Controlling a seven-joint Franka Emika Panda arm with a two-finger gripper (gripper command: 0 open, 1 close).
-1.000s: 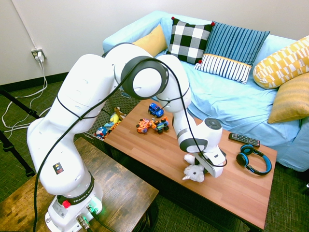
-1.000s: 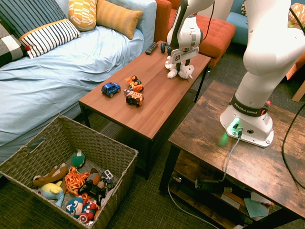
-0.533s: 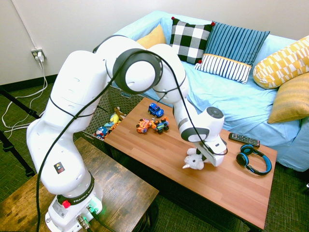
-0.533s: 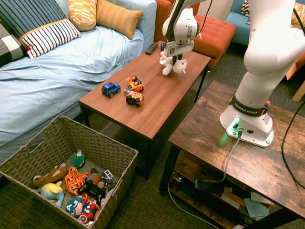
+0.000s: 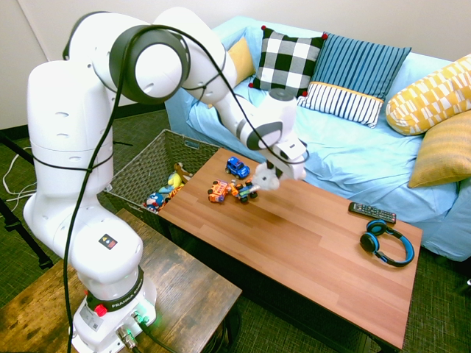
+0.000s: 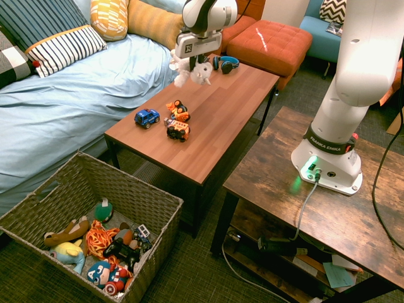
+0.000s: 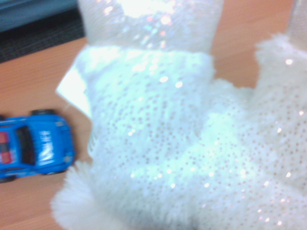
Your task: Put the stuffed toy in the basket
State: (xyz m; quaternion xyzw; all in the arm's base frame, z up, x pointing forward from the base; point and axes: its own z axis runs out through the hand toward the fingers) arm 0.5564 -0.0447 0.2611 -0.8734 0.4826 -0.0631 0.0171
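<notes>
Gripper (image 6: 196, 62), fingers clenched on the stuffed toy (image 6: 193, 72), carries it clear above the table (image 6: 214, 126); basket (image 6: 136, 196) lies at seven o'clock.

1. A home living room or playroom.
2. A sofa (image 5: 353, 140) under a light blue cover holds checked, striped and yellow cushions (image 5: 291, 60).
3. A low wooden coffee table (image 5: 309, 243) stands before it, with toy cars (image 5: 232, 190), a remote (image 5: 372, 212) and headphones (image 5: 386, 243).
4. A basket (image 6: 95, 189) of toys sits on dark carpet (image 6: 189, 271).
5. An orange ottoman (image 6: 268, 44) stands beyond the table.
</notes>
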